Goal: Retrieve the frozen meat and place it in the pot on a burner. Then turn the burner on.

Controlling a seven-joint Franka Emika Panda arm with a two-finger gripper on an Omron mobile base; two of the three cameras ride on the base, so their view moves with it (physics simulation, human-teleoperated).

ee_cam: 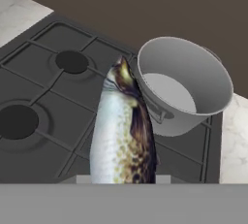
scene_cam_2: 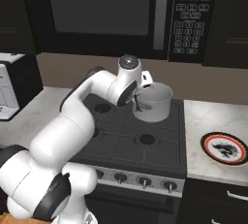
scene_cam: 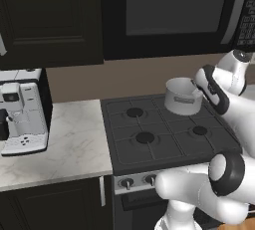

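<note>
hand view shows the gripper (ee_cam: 123,182) pinching a fish (ee_cam: 121,131), its head just beside the pot (ee_cam: 186,85). pot sits at the stove's (scene_cam: 124,147) back right corner, over a burner.

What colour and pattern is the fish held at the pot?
Silvery-white fish with brown-yellow speckling; hand view.

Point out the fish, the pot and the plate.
fish (ee_cam: 121,136): hand view, mid-body.
pot (scene_cam_2: 156,107): right base view, outer wall.
plate (scene_cam_2: 208,146): right base view, left rim.
</note>
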